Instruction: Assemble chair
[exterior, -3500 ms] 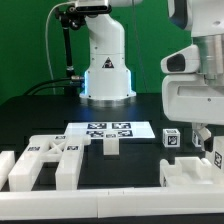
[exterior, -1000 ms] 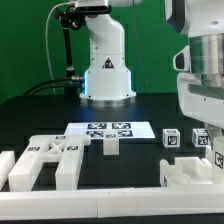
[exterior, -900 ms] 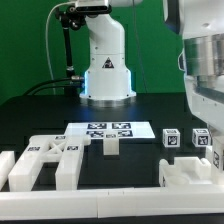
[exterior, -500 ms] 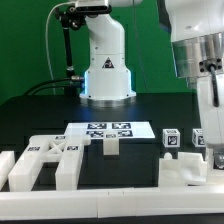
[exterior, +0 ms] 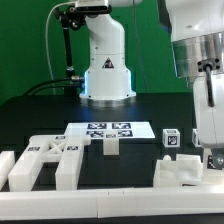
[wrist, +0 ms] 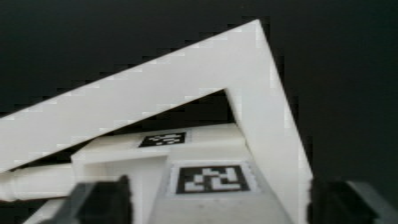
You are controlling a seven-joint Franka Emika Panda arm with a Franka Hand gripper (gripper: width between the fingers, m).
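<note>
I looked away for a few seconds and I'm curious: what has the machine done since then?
The arm rose, then came down again at the exterior view's right; its claw now sits low over the white chair part at the front, which slid slightly toward the exterior view's left. The claw is letting go of it. The X-braced panel, small post, tagged cube and marker board stayed put.

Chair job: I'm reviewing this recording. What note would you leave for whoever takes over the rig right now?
Gripper: jaws open, low over the tagged part at the exterior view's right; apparently nothing held.
Parts: X-braced panel at the exterior view's left, post in front of the marker board, tagged block beside it; all loose on the table.
Done: no joints visible.
Left: back away from the part, then all the joining.
</note>
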